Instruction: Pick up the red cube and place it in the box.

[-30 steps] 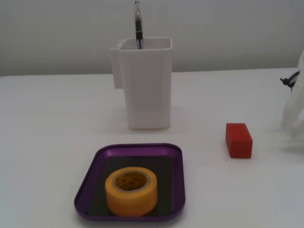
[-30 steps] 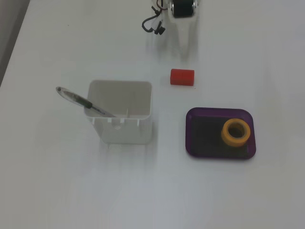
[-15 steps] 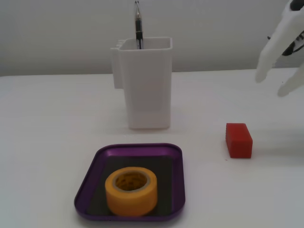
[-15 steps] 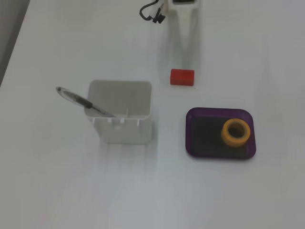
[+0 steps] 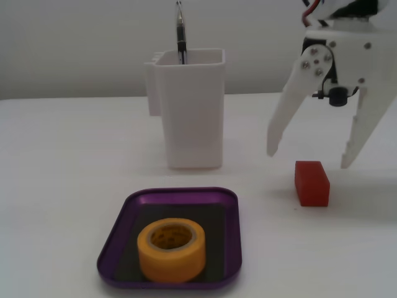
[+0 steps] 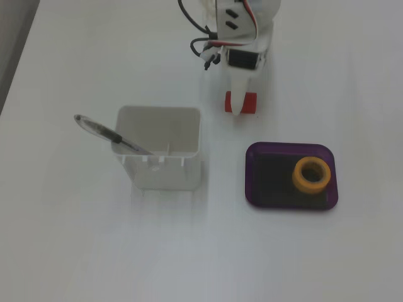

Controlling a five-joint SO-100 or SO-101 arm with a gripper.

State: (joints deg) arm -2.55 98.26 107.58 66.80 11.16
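A white end effector [image 5: 310, 160] hangs spread wide above the red cube [image 5: 311, 182], its two fingers splayed to either side of the block and holding nothing; neither fingertip touches the cube, which sits on the white tabletop [image 5: 62, 161] just below the gap. In the fixed view from above, one finger [image 6: 238, 99] crosses over the cube [image 6: 249, 102] and hides its middle. The arm reaches down from the top edge of that view, its wrist steeply pitched, a black motor and looped dark cables showing on the white body. Away from the end effector, the purple box [image 5: 127, 214] rests on the tabletop with a yellow tape roll [image 5: 171, 249] inside it. A tall white container [image 5: 189, 108] holding a pen [image 5: 180, 31] stands beside the end effector. No readable writing shows on anything.
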